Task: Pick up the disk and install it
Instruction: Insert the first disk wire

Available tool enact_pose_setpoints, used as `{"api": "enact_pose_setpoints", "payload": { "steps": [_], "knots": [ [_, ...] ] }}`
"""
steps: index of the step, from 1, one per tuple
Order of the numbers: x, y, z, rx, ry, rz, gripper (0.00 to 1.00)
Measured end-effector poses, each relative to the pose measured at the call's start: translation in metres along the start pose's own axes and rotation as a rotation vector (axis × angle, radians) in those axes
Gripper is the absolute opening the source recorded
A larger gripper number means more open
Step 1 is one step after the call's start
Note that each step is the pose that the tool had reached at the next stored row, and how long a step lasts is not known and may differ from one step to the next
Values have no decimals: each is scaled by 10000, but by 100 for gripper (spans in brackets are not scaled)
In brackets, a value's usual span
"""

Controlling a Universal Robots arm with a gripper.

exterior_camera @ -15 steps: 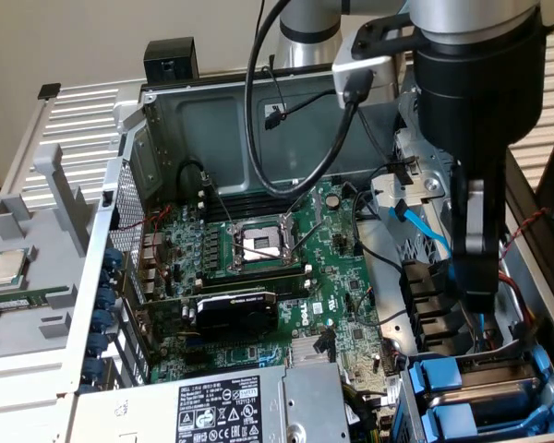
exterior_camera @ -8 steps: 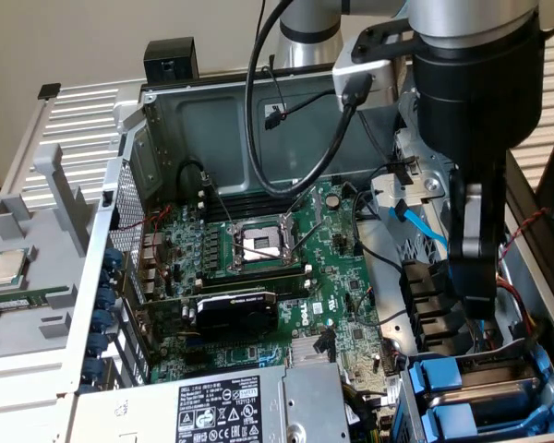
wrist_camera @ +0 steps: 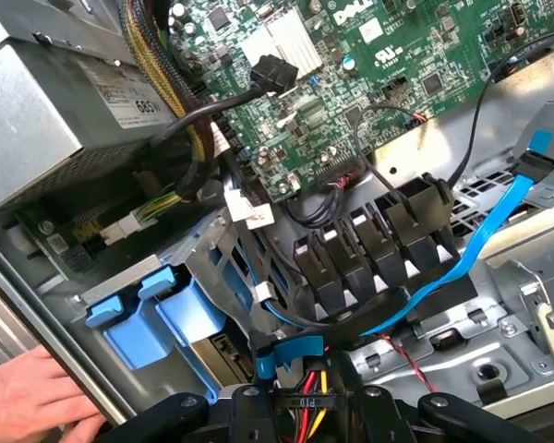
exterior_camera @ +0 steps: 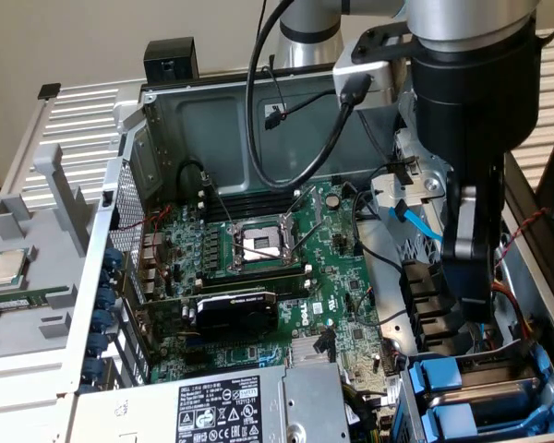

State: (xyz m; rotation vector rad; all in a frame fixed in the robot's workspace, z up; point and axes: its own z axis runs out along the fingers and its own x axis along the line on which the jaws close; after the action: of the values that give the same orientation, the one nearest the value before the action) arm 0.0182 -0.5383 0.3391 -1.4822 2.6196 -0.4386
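The disk (exterior_camera: 440,377) is low beneath the hand (exterior_camera: 468,295), tucked in the drive cage (exterior_camera: 406,397) on the side toward the silver power supply box (exterior_camera: 258,406). The hand hovers above it, well apart from it. (Caller)

Two blue carrier fronts down there, one over the other. Which one has the drive? (Spotter)

Can't tell, the label is hidden. There's grey metal between the blue frames, and that's all I get. (Caller)

And the hand: apart, together, clamped on something? (Spotter)

Apart. I see nothing carried under it. (Caller)

So this reads as the approach. How is it done well? (Spotter)

Square the hand to the carrier's long edges, I'd say, and come straight down, so the carrier stays true to the cage rails. A tilted grip would likely jam it. (Caller)

Cables? (Spotter)

That's the trouble. The blue data cable (wrist_camera: 499,221) loops just beside the hand, and the red and yellow power leads (wrist_camera: 305,406) lie right under it. Either could snag, so I'd keep the path narrow. (Caller)

One more thing: a person's hand (wrist_camera: 28,401) rests on the case edge, beyond the disk from the hand. (Spotter)

Then slow and steady is my call. (Caller)
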Motion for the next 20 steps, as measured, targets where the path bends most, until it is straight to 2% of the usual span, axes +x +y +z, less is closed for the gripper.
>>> {"api": "enact_pose_setpoints", "payload": {
  "steps": [3, 13, 15, 20],
  "knots": [
    [-19, 3, 14, -7, 47, 140, 35],
    [-129, 5, 51, -19, 112, 351, 35],
    [-134, 4, 60, -23, 138, 433, 35],
    [-137, 6, 71, -42, 245, 772, 35]
  ]
}}
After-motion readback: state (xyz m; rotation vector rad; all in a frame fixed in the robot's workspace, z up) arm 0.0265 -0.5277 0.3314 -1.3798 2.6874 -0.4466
